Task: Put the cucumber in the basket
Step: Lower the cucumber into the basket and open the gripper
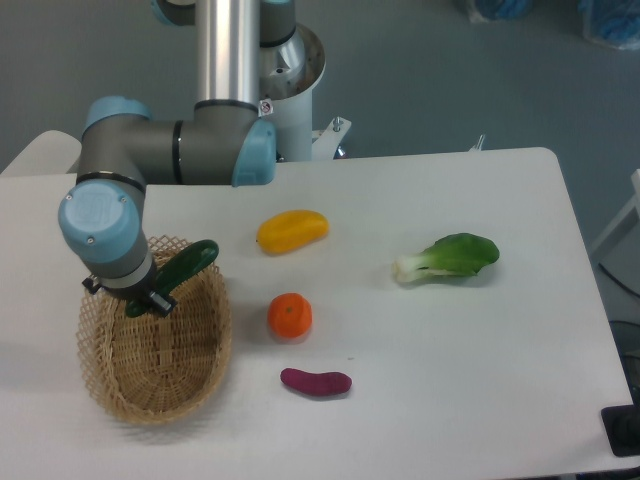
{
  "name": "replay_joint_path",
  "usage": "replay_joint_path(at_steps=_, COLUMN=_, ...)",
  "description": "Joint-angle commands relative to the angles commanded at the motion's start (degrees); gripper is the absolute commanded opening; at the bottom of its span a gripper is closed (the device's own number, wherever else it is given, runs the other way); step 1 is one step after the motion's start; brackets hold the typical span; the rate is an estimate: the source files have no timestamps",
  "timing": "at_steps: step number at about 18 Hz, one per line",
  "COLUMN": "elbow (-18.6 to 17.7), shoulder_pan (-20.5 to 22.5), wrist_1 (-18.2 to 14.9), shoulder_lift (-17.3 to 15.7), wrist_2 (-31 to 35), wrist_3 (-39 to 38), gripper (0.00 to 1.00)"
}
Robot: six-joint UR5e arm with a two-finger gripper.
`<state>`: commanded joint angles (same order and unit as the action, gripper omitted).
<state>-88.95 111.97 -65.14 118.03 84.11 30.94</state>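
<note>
The dark green cucumber (183, 267) hangs tilted above the far part of the wicker basket (155, 375), its upper end sticking out to the right. My gripper (147, 300) is shut on the cucumber's lower end, mostly hidden beneath the blue wrist joint. The basket lies at the front left of the white table, and nothing shows inside it.
A yellow fruit (291, 230) lies behind the basket's right side. An orange (290, 316) and a purple sweet potato (316, 382) sit just right of the basket. A bok choy (450, 257) lies further right. The arm's grey links reach over the table's back left.
</note>
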Motion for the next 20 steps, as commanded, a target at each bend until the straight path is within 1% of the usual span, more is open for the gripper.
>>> replay_joint_path(at_steps=3, elbow=1.05, shoulder_pan=0.0, wrist_1=0.36, shoulder_lift=0.71, wrist_2=0.0, wrist_3=0.17, gripper=0.25)
replay_joint_path(at_steps=6, elbow=1.94, shoulder_pan=-0.26, wrist_1=0.45, shoulder_lift=1.5, wrist_2=0.17, wrist_3=0.79, gripper=0.39)
replay_joint_path(at_steps=7, elbow=1.85, shoulder_pan=-0.35, wrist_1=0.62, shoulder_lift=1.5, wrist_2=0.09, wrist_3=0.88, gripper=0.54)
replay_joint_path(at_steps=8, elbow=2.02, shoulder_pan=-0.35, wrist_1=0.54, shoulder_lift=1.59, wrist_2=0.0, wrist_3=0.88, gripper=0.73)
replay_joint_path(at_steps=9, elbow=2.2, shoulder_pan=-0.35, wrist_1=0.54, shoulder_lift=1.59, wrist_2=0.0, wrist_3=0.79, gripper=0.94)
replay_joint_path(at_steps=10, elbow=2.37, shoulder_pan=-0.27, wrist_1=0.54, shoulder_lift=1.41, wrist_2=0.09, wrist_3=0.79, gripper=1.0)
replay_joint_path(at_steps=13, elbow=3.16, shoulder_pan=0.17, wrist_1=0.01, shoulder_lift=0.71, wrist_2=0.18, wrist_3=0.79, gripper=1.0)
replay_joint_path(at_steps=16, elbow=3.86, shoulder_pan=2.19, wrist_1=0.01, shoulder_lift=-0.08, wrist_2=0.44, wrist_3=1.49, gripper=1.0)
replay_joint_path(at_steps=17, elbow=4.83, shoulder_pan=3.41, wrist_1=-0.34, shoulder_lift=-0.17, wrist_2=0.44, wrist_3=3.23, gripper=1.0)
replay_joint_path(at_steps=20, elbow=5.71, shoulder_pan=7.37, wrist_1=-1.83, shoulder_lift=-1.13, wrist_2=0.35, wrist_3=11.22, gripper=1.0)
